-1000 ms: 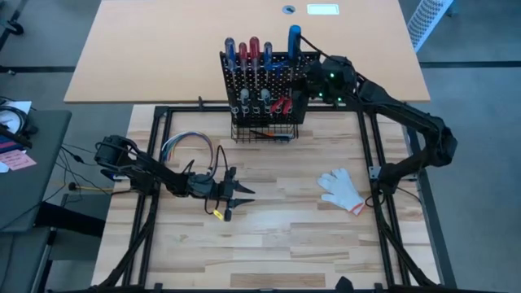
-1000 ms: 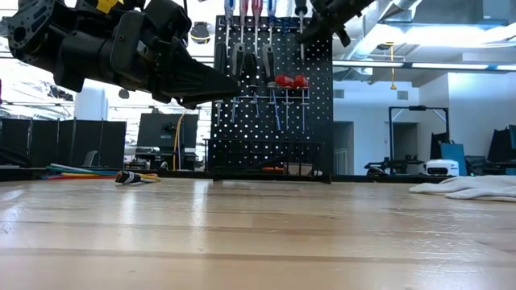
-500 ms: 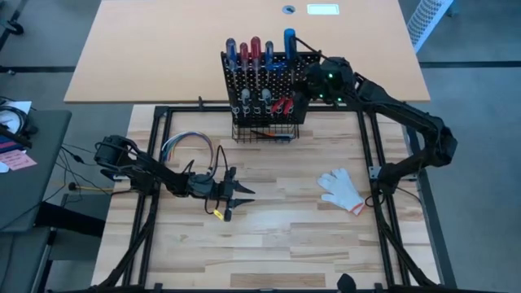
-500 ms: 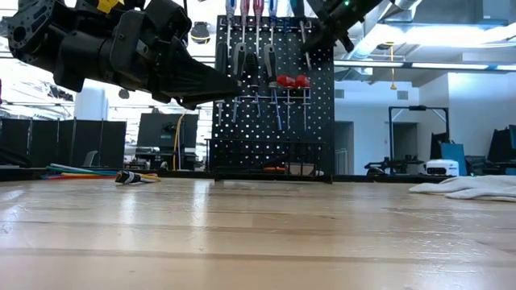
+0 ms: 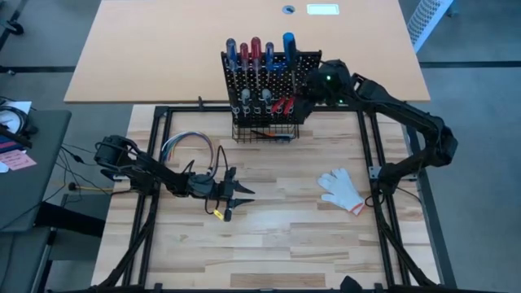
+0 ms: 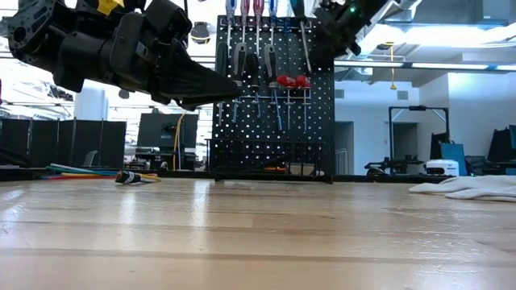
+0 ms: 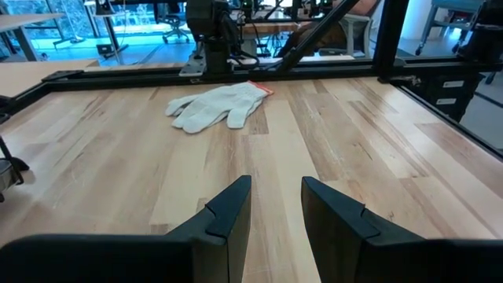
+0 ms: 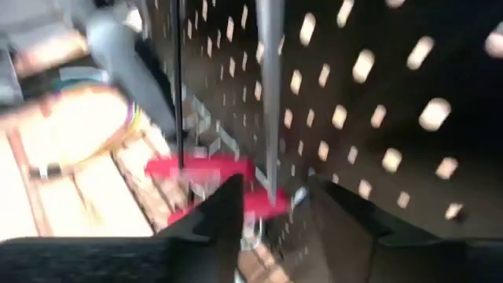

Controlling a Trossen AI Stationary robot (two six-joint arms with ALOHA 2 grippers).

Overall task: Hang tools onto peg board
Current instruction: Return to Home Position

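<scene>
The black peg board (image 5: 264, 89) stands upright at the table's far middle. Screwdrivers with blue and red handles (image 5: 254, 50) hang in its ring holders, and red-handled pliers (image 5: 281, 104) hang lower down. The rightmost blue-handled screwdriver (image 5: 289, 45) hangs there too, with its shaft (image 8: 269, 94) pointing down. My right gripper (image 5: 309, 81) is at the board's right side and is open. In the right wrist view its fingers stand on either side of that shaft without touching it. My left gripper (image 5: 240, 194) hovers over the near left of the table, open with nothing in it.
A white work glove (image 5: 342, 189) lies on the table's right. A looped bundle of coloured wires (image 5: 189, 146) lies at the left, behind my left arm. A black wire basket (image 5: 264, 130) sits at the board's foot. Black frame rails (image 5: 370, 146) run along the table's sides.
The rightmost blue-handled screwdriver has gone down and a little toward the table's left on the peg board. In the low view my right gripper has drawn off toward the right, and the screwdriver's shaft now shows apart from it.
</scene>
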